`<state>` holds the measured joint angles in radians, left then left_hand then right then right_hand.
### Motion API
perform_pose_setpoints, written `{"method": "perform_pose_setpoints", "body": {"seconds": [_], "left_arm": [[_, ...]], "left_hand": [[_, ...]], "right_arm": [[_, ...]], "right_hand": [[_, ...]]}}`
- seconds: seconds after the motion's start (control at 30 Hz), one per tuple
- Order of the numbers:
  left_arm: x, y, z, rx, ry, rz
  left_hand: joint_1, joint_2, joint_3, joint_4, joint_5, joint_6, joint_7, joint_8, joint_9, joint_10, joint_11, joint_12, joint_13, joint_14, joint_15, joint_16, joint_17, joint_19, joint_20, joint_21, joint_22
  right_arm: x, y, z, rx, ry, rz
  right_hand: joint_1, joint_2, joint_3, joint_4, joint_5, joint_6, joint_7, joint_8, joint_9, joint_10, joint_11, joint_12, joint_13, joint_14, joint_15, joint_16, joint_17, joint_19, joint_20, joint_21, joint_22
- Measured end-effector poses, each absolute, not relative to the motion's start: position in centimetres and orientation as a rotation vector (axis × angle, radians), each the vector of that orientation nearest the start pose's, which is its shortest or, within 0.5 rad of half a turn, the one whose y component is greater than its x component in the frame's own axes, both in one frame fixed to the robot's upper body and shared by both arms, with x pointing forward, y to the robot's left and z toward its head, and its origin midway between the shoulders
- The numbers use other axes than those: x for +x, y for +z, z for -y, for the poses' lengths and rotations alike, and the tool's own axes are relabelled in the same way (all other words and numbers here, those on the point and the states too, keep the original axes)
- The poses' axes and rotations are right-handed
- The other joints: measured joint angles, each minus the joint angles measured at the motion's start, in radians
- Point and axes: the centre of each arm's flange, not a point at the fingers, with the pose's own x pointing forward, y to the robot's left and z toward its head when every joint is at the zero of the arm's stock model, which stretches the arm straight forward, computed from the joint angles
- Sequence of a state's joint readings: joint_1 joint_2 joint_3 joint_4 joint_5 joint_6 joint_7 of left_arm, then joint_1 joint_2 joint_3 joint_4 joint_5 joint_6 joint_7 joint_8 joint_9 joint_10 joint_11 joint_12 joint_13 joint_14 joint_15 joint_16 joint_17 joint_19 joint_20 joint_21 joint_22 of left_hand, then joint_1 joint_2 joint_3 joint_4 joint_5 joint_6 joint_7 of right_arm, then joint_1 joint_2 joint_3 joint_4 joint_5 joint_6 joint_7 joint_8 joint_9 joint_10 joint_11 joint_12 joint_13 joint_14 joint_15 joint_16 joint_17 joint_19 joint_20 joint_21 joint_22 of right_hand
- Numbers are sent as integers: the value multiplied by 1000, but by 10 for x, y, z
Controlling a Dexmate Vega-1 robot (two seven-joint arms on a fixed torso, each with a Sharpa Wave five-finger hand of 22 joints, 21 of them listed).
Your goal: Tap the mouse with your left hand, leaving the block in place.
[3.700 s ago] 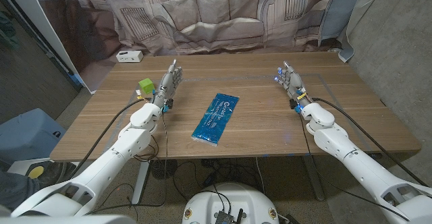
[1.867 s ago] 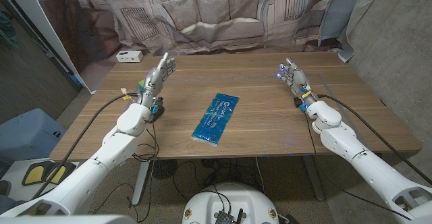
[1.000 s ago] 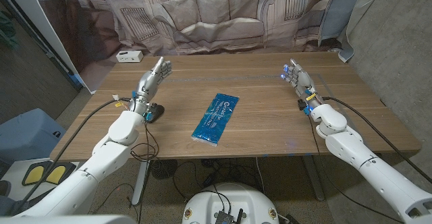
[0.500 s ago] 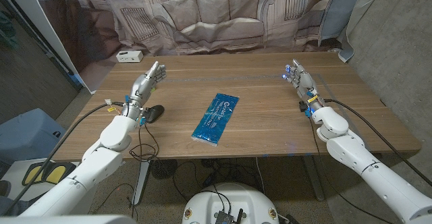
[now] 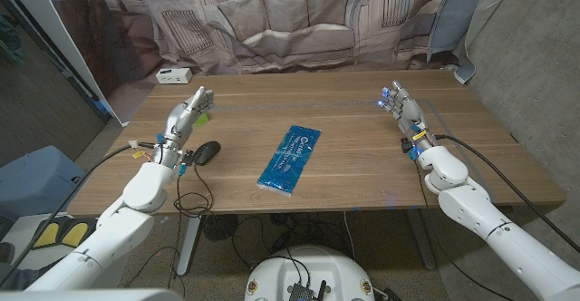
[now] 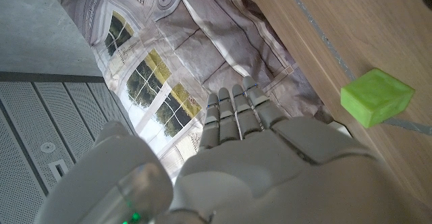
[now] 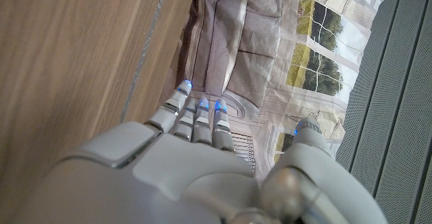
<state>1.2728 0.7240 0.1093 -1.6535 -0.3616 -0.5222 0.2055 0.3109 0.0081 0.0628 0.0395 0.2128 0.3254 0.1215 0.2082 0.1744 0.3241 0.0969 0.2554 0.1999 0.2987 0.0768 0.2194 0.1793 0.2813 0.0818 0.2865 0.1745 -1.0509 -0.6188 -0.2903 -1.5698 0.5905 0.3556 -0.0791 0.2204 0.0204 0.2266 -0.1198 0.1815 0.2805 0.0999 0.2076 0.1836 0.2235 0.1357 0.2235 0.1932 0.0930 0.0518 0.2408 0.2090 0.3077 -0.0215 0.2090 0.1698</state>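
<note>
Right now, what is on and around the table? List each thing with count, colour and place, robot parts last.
mouse: one, black, near the table's left edge, just right of the left wrist.
block: one, green, on the table by the left hand's fingers.
blue pack: one, blue, table middle, lying diagonally.
white box: one, white, far left corner.
table: one, wooden.
printed backdrop: one, grey, behind the table.
left hand: one, grey, open, over the left side.
right hand: one, grey, open, over the right side.

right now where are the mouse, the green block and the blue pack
mouse (image 5: 207,151), head view, middle of its black top
green block (image 6: 376,96), left wrist view, its near face
blue pack (image 5: 288,160), head view, middle of the pack
</note>
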Motion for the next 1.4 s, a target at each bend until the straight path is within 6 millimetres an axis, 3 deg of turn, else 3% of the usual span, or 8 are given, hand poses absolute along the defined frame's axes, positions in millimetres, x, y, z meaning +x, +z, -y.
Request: {"method": "perform_pose_setpoints", "body": {"seconds": [0.17, 1.4], "left_arm": [[516, -45, -372, 267, 21, 866], [475, -67, -413, 335, 128, 858]], "left_hand": [[5, -5, 0, 0, 0, 5, -2, 0, 0, 11, 3, 4, 0, 5, -5, 0, 0, 10, -7, 0, 0], [9, -9, -9, -8, 0, 30, -9, 0, 5, 33, -2, 4, 3, 36, 0, 0, 0, 30, 13, 0, 0]], "right_arm": [[584, -33, 302, -21, 160, 710], [577, -33, 287, -17, 145, 718]], "right_hand": [[5, 5, 0, 0, 0, 0, 0, 0, 0, 0, 0, 0, 0, 0, 0, 0, 0, 0, 0, 0, 0], [5, 5, -4, -4, 0, 13, -2, 0, 0, 14, -4, 0, -3, 11, 0, -5, 0, 9, -1, 0, 0]]}}
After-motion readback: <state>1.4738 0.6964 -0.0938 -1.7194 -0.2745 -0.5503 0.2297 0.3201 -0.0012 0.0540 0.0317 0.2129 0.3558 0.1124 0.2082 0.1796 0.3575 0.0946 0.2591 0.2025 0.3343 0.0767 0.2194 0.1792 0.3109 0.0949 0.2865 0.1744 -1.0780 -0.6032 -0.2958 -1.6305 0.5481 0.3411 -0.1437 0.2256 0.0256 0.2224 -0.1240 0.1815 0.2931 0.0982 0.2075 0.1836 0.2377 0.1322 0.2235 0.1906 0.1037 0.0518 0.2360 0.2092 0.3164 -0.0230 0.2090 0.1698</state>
